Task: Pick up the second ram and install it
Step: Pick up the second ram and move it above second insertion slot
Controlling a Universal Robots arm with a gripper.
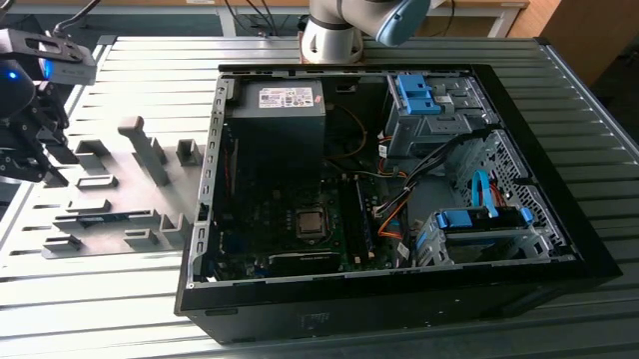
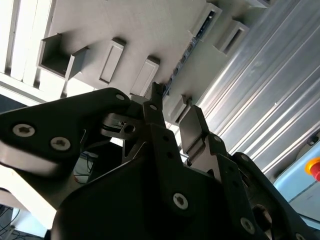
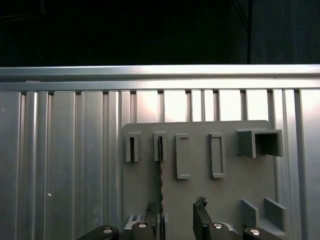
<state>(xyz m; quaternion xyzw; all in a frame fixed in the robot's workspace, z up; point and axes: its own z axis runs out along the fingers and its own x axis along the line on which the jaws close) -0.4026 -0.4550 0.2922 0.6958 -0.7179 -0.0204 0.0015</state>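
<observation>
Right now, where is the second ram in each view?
Exterior view: the ram lies on the grey plate, to the exterior view's left of the case.
First wrist view: the ram is a thin edge-on strip running from a slotted block toward the gripper.
Second wrist view: the ram is a dark strip just ahead of the gripper.
Shared landmark: the plate.

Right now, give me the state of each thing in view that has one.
second ram: standing on edge in a slot of the fixture plate, not lifted.
pincer: open, hovering over the second ram, holding nothing.
computer case: lying on its side, side panel off, inside exposed.
fixture plate: flat on the table.
</observation>
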